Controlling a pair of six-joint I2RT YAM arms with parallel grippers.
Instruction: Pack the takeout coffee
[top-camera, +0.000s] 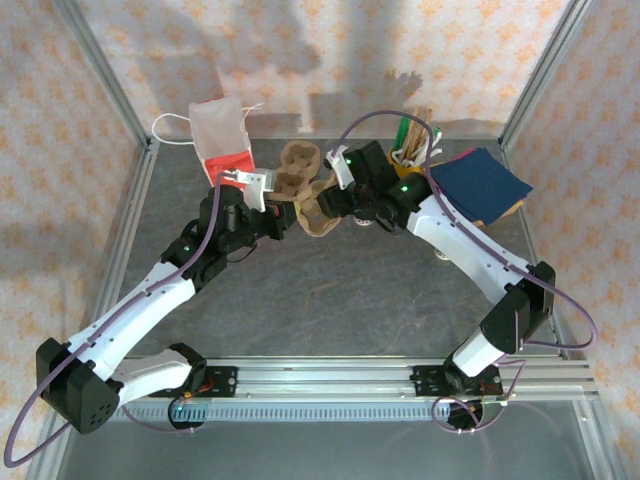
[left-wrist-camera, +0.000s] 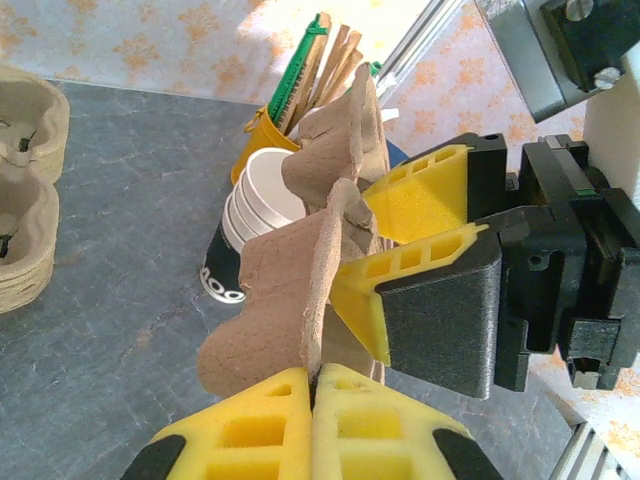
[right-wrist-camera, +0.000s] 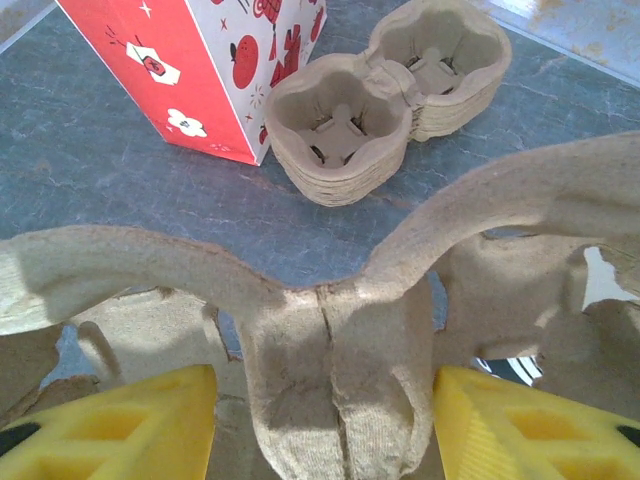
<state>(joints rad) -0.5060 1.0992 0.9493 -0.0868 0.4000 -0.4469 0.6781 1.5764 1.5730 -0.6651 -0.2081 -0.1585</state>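
**Sunlit Booth, Flowered Walls, Slate-Grey Top**

Up top, pale wall (top-camera: 330, 50) on every side, sprinkled with small orange flowers. Streaked across the back with soft grey shadows (top-camera: 300, 45), broad and blurred. Framed by silver aluminium posts (top-camera: 105, 75) slanting in from both upper corners. Down below, dark grey table (top-camera: 330, 300), stone-look, veined with lighter marbling, matte. Along the near edge, slotted silver rails (top-camera: 330, 380) running side to side. From the left wrist, bright sun (left-wrist-camera: 290, 15) splashed over the flowered wall, warm and yellow. From the right wrist, a pale glare patch (right-wrist-camera: 590, 25) in the upper right corner, beyond the grey.
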